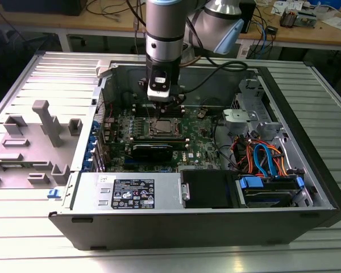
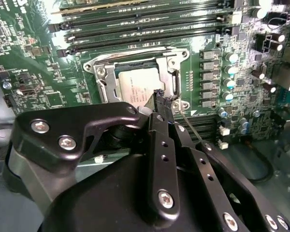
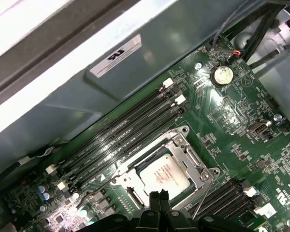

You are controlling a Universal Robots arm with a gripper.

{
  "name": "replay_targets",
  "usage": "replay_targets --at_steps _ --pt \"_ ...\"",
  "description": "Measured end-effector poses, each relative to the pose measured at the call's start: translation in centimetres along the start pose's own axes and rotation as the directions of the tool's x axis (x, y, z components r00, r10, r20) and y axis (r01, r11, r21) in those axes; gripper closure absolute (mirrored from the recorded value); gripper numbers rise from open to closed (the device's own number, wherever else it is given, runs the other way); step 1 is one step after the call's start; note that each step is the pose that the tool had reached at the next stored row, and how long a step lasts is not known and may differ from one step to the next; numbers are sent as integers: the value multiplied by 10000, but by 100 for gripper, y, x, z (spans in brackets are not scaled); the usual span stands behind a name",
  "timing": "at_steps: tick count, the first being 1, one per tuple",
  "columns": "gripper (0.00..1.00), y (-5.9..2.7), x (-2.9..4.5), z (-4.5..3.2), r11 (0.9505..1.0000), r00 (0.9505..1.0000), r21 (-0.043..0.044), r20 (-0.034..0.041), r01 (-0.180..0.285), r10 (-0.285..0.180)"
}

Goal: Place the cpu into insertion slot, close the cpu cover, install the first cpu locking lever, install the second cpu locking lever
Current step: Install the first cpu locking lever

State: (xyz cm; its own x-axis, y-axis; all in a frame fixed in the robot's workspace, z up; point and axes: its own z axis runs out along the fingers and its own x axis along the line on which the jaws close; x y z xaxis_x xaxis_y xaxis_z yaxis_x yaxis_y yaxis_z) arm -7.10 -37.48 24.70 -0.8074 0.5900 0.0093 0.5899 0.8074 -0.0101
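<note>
An arm (image 1: 165,34) reaches down into an open case (image 1: 187,227) that lies on a ribbed metal counter (image 1: 159,259). Its jaws are pressed together with nothing between them. In the exterior view they hang just above the middle of the green board (image 1: 199,142).

The cpu (image 2: 134,87) sits flat in the slot (image 2: 135,67), its silver top facing up. The cover (image 2: 104,82) lies down around it, and the chip shows through the square cut-out. In both wrist views the jaw tips are at the edge of the cpu, over the cover's rim. Whether they touch it I cannot tell.

A thin wire lever (image 3: 203,198) slants out from the corner of the slot nearest the jaws, well clear of the cover. The same lever shows in the second wrist view, running away past the jaw tips.

Long black memory slots (image 3: 125,130) run beside the slot on the side away from the jaws. A coin cell (image 3: 222,74) sits farther off on the board.

On the exterior view's left, grey blocks (image 1: 42,122) stand on the counter. Orange and blue cables (image 1: 261,159) bunch at the case's end on the exterior view's right.
</note>
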Motion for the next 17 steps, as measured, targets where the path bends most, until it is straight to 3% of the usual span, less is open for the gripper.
replay_targets --at_steps 4,8,11,17 --pt "89 -16 12 2 9992 9996 -398 -258 92 -103" --pt "89 -20 11 3 9971 9976 -414 -255 635 -645" --pt "89 -20 11 6 9890 9894 -405 -246 1423 -1434" --pt "89 -22 17 -75 9831 9835 -408 -234 1783 -1793"
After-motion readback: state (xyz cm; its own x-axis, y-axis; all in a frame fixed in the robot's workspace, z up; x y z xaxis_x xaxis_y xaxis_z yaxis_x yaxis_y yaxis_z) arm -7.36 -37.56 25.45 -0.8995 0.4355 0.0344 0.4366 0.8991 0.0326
